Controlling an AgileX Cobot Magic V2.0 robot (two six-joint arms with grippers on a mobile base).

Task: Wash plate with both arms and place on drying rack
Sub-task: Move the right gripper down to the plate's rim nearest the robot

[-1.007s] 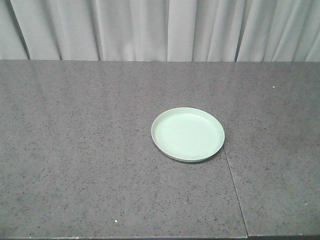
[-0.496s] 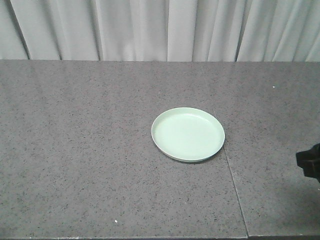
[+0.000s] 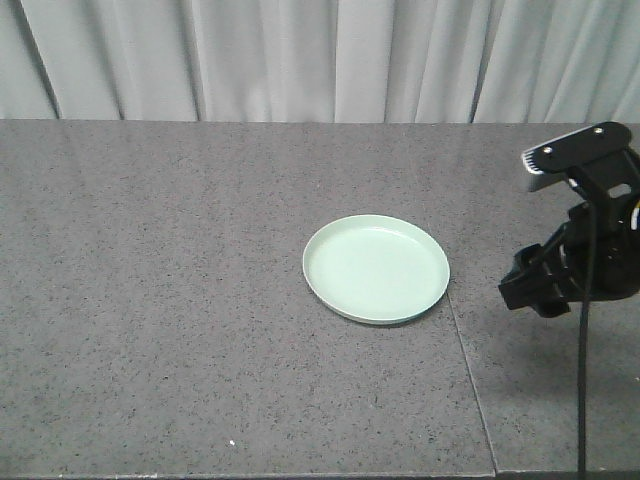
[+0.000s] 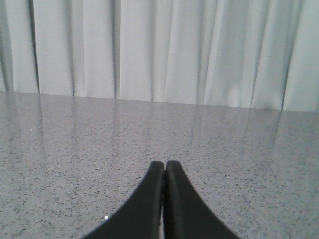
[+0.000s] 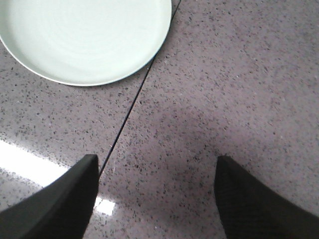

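Bright, even light, with glare patches on the countertop.

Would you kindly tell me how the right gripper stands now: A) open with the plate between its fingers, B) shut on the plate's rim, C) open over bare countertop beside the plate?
C: the right wrist view shows the right gripper open, only speckled countertop between its fingers, and the plate lying apart ahead of it.
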